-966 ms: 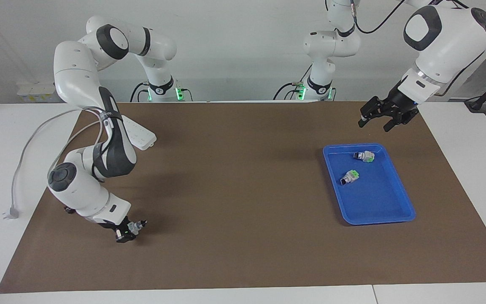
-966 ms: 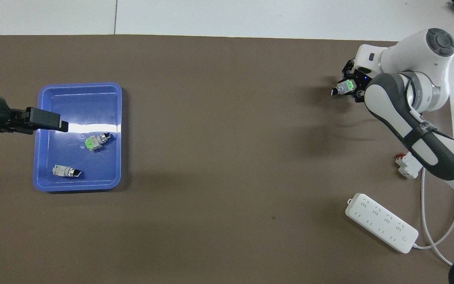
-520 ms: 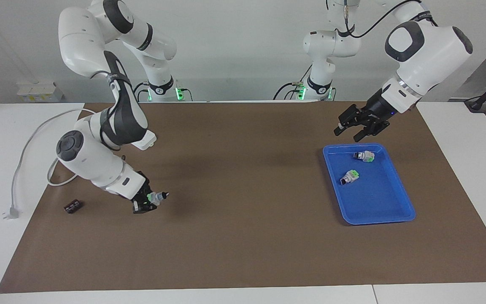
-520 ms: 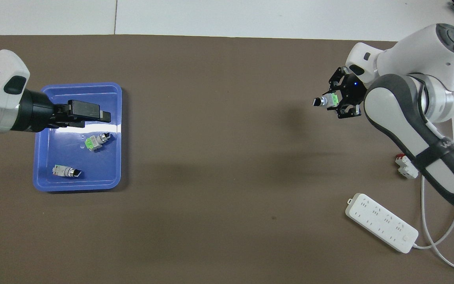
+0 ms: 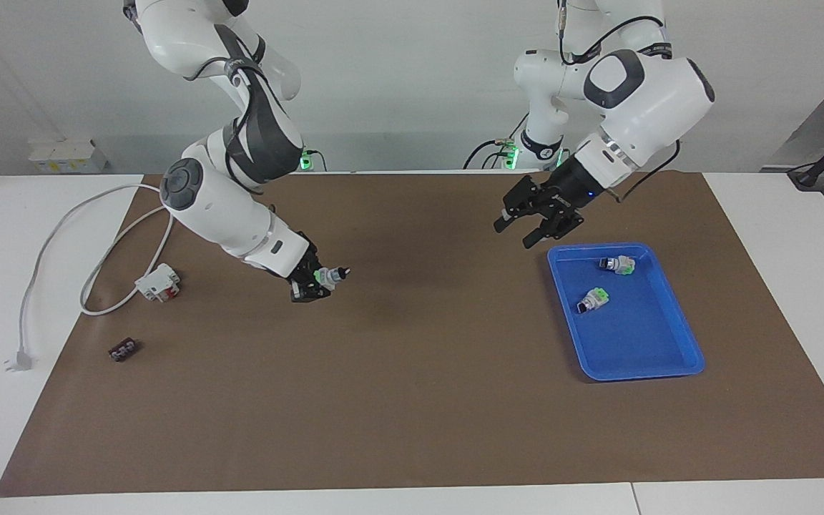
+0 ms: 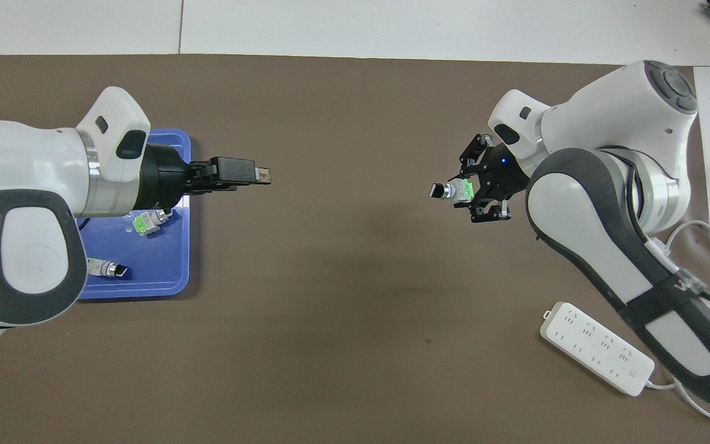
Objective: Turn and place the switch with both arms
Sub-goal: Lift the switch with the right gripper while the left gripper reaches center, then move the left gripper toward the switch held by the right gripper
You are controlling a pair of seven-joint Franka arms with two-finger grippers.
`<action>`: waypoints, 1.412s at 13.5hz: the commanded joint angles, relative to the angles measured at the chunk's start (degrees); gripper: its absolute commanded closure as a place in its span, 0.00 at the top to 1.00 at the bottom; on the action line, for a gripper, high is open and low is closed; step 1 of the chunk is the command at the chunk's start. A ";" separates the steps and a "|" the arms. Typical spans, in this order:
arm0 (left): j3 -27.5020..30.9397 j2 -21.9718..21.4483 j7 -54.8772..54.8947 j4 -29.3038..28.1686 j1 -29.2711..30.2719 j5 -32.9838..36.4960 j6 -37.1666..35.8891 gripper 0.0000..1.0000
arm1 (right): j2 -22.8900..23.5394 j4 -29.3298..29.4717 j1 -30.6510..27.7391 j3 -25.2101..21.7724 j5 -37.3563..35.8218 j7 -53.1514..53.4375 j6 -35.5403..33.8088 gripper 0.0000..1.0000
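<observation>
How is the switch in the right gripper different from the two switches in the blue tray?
The switch is held above the brown mat by the right gripper, black knob toward the left gripper. The two switches lie loose in the blue tray, touched by nothing. All three share a green end, pale middle and black tip.

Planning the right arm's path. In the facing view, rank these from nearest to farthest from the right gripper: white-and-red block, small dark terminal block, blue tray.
From the right gripper, which holds a switch above the mat:
1. White-and-red block, beside the cable toward the right arm's end.
2. Small dark terminal block, farther from the robots than the white-and-red block.
3. Blue tray, at the left arm's end.
</observation>
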 commanded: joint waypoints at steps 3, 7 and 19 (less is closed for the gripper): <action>0.87 -1.73 6.39 -3.53 -4.20 -4.13 2.26 0.74 | -6.94 -1.91 3.80 0.28 5.60 6.38 -2.62 0.00; 0.87 -1.38 10.78 -3.53 -5.88 -6.49 2.79 0.67 | -10.28 -2.01 6.18 0.28 7.28 10.34 -6.84 0.00; 1.57 -5.95 18.18 -3.00 -0.26 -13.36 -17.87 0.54 | -14.85 -2.71 10.40 0.36 11.41 12.36 -7.02 0.00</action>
